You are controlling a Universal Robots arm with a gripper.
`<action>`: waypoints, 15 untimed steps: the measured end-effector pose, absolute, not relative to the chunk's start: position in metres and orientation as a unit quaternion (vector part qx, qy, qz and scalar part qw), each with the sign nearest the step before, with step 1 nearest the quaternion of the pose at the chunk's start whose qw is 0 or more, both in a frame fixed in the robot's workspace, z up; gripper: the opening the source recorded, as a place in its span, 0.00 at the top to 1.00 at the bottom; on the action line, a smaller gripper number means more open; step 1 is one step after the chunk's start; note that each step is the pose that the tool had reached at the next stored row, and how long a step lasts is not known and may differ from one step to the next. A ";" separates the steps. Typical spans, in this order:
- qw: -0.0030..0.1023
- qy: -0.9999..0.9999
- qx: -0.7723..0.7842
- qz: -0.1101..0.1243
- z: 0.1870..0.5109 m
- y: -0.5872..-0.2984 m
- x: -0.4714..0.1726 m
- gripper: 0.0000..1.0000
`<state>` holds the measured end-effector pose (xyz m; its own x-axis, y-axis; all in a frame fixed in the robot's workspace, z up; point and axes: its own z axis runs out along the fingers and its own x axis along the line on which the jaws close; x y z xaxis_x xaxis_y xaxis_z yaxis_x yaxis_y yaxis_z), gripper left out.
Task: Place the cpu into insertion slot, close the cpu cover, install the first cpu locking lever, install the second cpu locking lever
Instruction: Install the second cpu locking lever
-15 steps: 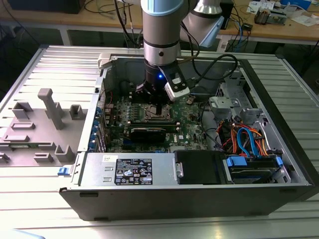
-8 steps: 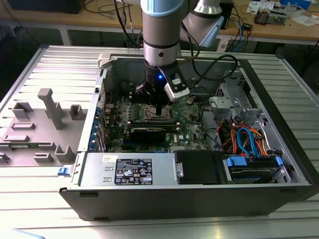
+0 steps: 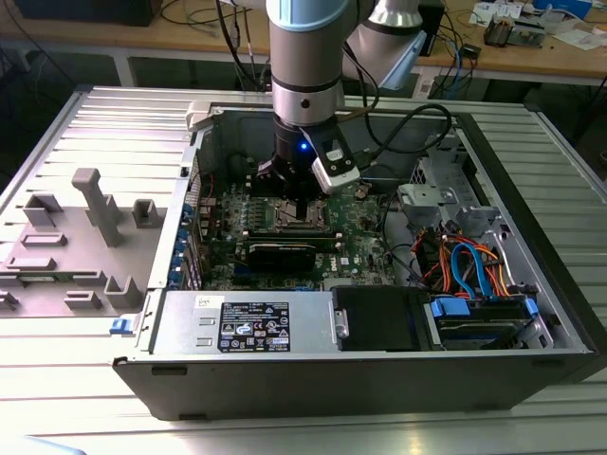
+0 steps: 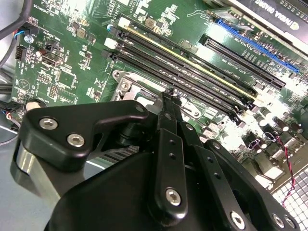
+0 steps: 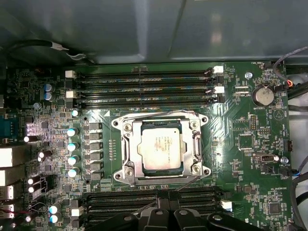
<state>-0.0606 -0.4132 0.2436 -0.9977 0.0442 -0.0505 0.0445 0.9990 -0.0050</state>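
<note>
Workshop counter (image 3: 57, 379), ribbed metal; open PC case (image 3: 379, 379) on it. Cpu (image 5: 161, 150) seated in insertion slot (image 5: 126, 150), cpu cover (image 5: 196, 144) down around it. Cpu: light, stiff, fragile; hold by edges. End effector (image 4: 166, 96) above slot, fingers closed, empty.

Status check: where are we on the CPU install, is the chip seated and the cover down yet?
The cpu already sits in the insertion slot, and the cpu cover looks lowered around it. One wire lever at the socket edge still stands up at an angle, but whether the other is latched cannot be told. The pincer hovers over the green motherboard beside the socket, holding nothing visible.
</note>
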 end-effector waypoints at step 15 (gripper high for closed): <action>0.025 0.999 0.022 -0.003 0.242 -0.413 -0.071 0.89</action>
<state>-0.0711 -0.4132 0.2424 -0.9977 0.0443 -0.0505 0.0446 0.9990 -0.0051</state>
